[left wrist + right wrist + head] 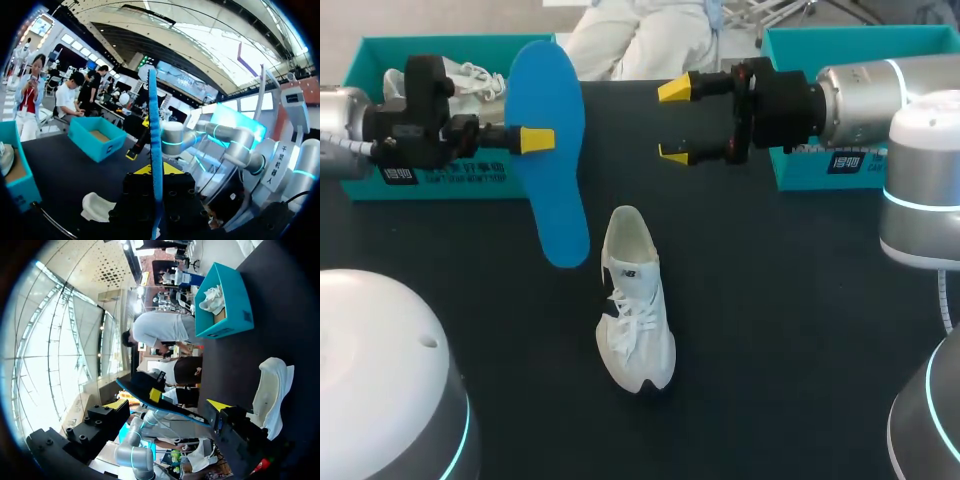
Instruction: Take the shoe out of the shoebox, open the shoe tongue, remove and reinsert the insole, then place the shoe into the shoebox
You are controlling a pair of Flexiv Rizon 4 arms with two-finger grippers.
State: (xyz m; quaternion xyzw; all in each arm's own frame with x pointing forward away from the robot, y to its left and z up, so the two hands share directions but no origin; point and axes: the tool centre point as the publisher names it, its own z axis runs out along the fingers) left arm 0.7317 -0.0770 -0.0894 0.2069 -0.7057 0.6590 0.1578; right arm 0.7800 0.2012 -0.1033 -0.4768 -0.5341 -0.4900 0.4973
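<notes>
Head view: my left gripper [535,140] comes in from the left, clenched on the blue insole [552,110]. It holds the insole up off the black table [770,300], broad end uppermost. Left wrist view agrees: insole seen edge-on, pinched between the fingers.

My right gripper [675,122] hangs opposite, facing the insole. Its fingers are spread wide with nothing between them.

White sneaker [635,300] sits on the table below and between the two grippers, outside both boxes, toe toward me, opening up.

Teal shoebox [440,42] behind my left arm holds a white bundle [470,80]; shoe or stuffing, I cannot tell. Second teal shoebox [850,38] stands behind my right arm.
</notes>
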